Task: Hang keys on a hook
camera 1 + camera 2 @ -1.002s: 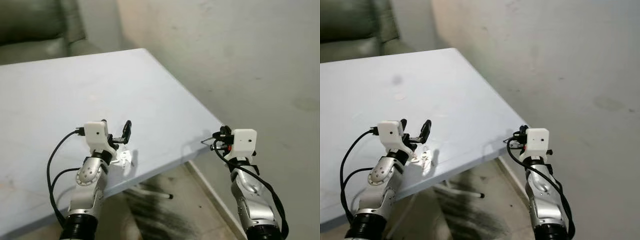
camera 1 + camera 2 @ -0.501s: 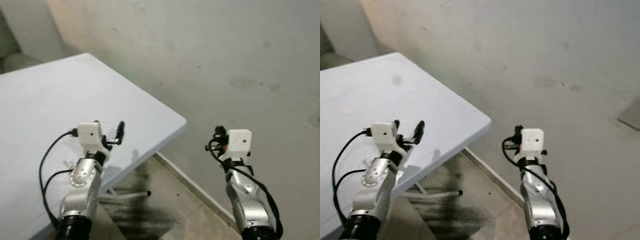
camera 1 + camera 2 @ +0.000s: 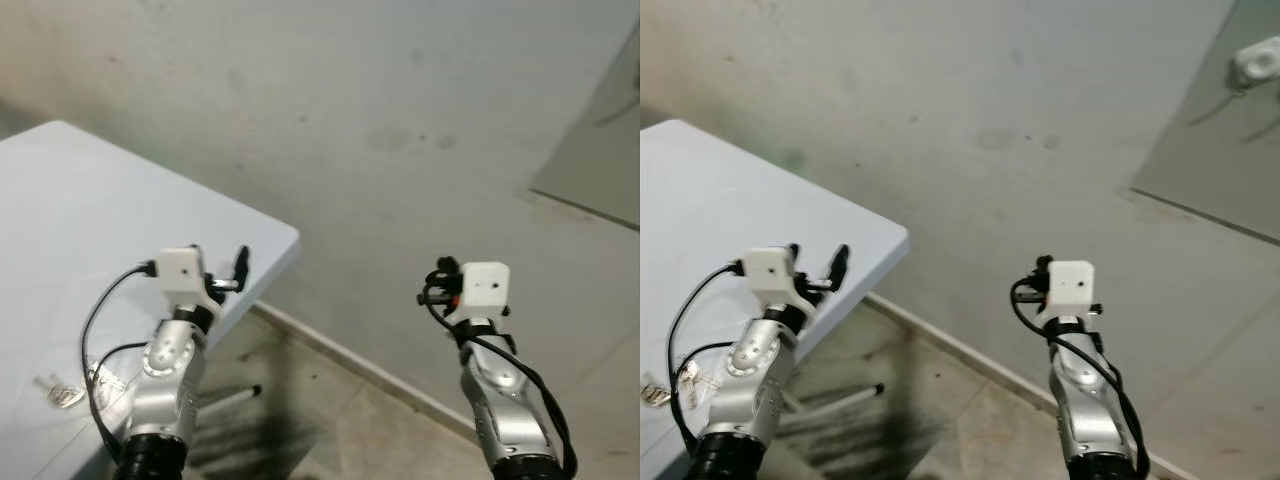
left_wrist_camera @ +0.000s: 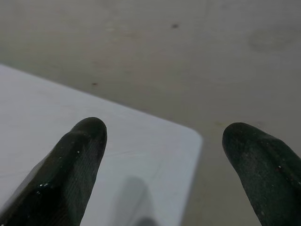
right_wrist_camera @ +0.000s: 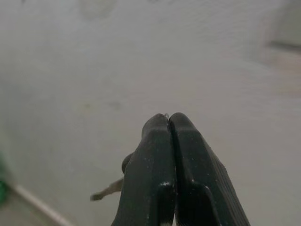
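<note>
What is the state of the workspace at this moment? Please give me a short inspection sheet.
Surface: pale table, only its corner in view, to the robot's left.
Job's things: a key sticks out beside the right claw's fingers; a white fitting, perhaps the hook, sits on the grey panel, high on the right.
Clutter: small pale item lies on the table near the left arm; too small to identify.
Grippers: left claw open, above the table corner, holding nothing; right claw shut on the key, held up facing the wall.
Cables: black cables loop along both arms, not snagged.
Surroundings: stained grey wall, tiled floor.
</note>
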{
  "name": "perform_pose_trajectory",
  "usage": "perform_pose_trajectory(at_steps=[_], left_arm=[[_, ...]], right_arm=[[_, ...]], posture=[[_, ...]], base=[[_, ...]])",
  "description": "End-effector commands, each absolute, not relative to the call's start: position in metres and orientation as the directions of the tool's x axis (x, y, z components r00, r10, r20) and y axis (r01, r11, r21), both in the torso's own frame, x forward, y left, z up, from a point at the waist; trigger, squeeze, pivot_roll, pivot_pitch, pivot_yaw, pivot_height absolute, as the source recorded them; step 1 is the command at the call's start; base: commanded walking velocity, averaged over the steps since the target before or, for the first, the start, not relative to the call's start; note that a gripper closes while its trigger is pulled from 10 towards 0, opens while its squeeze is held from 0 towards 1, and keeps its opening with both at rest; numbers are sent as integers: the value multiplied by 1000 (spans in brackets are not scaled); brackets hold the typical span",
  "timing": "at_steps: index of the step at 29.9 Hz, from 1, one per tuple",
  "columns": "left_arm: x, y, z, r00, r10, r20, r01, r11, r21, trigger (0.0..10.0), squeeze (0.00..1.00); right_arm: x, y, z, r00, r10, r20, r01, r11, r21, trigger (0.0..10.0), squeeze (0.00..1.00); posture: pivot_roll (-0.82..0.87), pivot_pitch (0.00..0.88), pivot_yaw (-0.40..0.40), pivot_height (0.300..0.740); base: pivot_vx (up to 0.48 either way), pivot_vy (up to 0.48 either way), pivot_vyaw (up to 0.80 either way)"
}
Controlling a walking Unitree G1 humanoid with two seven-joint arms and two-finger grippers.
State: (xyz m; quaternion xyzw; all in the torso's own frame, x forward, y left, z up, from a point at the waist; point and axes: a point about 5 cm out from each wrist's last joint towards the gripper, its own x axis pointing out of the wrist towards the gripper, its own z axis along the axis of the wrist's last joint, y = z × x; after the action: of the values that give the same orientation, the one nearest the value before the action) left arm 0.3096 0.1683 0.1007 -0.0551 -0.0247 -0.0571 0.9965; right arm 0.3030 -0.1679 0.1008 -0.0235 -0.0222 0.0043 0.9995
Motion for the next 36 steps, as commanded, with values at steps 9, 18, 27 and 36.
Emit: perform_pose_trajectory(at_steps=[9,18,27,36], left_arm=[[311,170,104,993,-101,63,107,990,-94,10000,0],[312,170,105,992,-108,65,113,990,-82,10000,0],[311,168,105,991,-115,67,122,988,-96,10000,0],[312,168,104,990,-128,63,133,988,-79,10000,0]], right_arm=[[304,-164,106,998,16,61,-14,999,-45,10000,0],[305,-162,107,998,22,63,-19,999,-49,10000,0],[303,-159,106,997,35,67,-33,999,-37,10000,0],[302,-160,104,997,40,66,-37,998,-40,10000,0]], posture=[[-8,62,-10,740],[-5,61,-11,740],[-6,56,-10,740],[-8,36,-8,740]], base=[[0,0,-769],[0,0,-769],[0,0,-663],[0,0,0]])
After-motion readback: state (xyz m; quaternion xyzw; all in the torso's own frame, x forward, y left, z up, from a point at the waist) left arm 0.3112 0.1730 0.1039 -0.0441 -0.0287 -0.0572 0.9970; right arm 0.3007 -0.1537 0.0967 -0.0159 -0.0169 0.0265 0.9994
